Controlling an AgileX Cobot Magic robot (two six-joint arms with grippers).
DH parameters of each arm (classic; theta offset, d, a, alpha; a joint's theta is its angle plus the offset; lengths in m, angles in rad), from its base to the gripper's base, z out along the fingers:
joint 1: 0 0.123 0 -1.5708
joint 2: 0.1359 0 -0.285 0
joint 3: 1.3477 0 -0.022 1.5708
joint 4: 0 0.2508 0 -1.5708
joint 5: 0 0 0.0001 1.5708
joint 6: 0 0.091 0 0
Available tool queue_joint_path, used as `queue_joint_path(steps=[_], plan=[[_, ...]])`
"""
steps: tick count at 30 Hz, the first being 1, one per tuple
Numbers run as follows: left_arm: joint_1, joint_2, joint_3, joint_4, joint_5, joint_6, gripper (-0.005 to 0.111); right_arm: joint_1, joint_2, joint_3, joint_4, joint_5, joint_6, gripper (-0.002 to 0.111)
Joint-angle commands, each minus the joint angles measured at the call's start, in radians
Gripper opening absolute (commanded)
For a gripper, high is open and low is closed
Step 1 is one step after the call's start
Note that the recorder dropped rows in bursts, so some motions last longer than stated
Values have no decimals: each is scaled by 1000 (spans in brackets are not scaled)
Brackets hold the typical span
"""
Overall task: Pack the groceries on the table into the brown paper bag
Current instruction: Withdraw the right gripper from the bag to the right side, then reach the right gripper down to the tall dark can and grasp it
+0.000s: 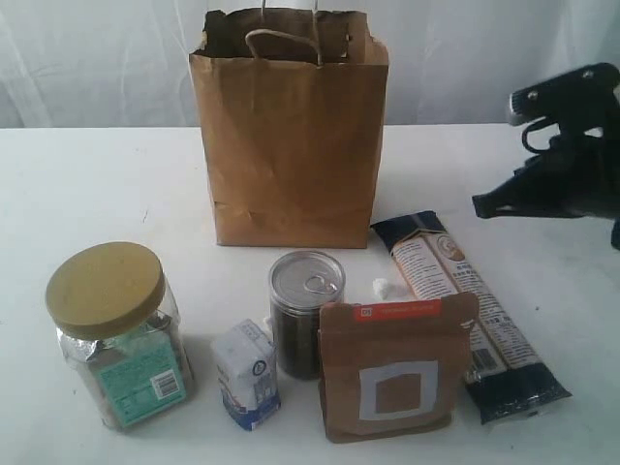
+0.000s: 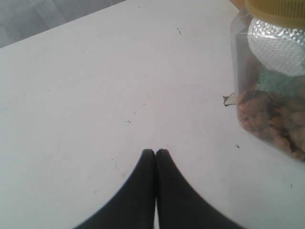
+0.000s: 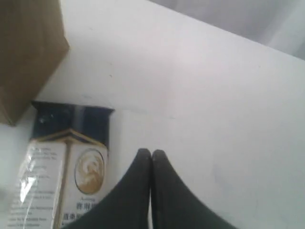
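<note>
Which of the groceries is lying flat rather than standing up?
The long dark packet, flat on the table beside the brown pouch; the jar, can, small carton and pouch all stand upright.

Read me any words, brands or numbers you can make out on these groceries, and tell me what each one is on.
Nothing reads clearly enough to quote.
Jar: teal label with barcode, print too small.
Carton: blue print, blurred.
Pouch: white text on red strip, too small.
Packet: print and round emblem, blurred.
Bag, can: no text visible.
</note>
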Motion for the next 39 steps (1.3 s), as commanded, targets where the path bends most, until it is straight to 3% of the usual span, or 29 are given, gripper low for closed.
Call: queue_joint_path(steps=[1,7,14,16,18,20,22,25,27,30,39], plan=[[-5,-4,0,-8,-1,-1,0,-12,-6,-50,21,139,-56,0],[-5,-4,0,-8,-1,-1,0,-12,54,-50,-114,490,-66,0],[-5,-4,0,-8,-1,-1,0,-12,61,-50,-268,659,178,0],[-5,-4,0,-8,-1,-1,0,-12,61,-50,-559,832,447,0],[-5,-4,0,-8,-1,-1,0,-12,61,-54,-763,887,666,0],[-5,-4,0,-8,-1,-1,0,-12,61,-76,-1193,898,1113,0],[-5,-4,0,-8,-1,-1,0,-12,51,-110,-1342,836,1302,0],[-5,-4,0,-8,-1,-1,0,-2,11,-154,-1349,778,1325,0],[-5,-4,0,-8,-1,-1,0,38,1,-191,-1344,752,1307,0],[-5,-4,0,-8,-1,-1,0,150,4,-214,-1317,752,1107,0],[-5,-4,0,-8,-1,-1,0,328,49,-313,-1317,750,1094,0]])
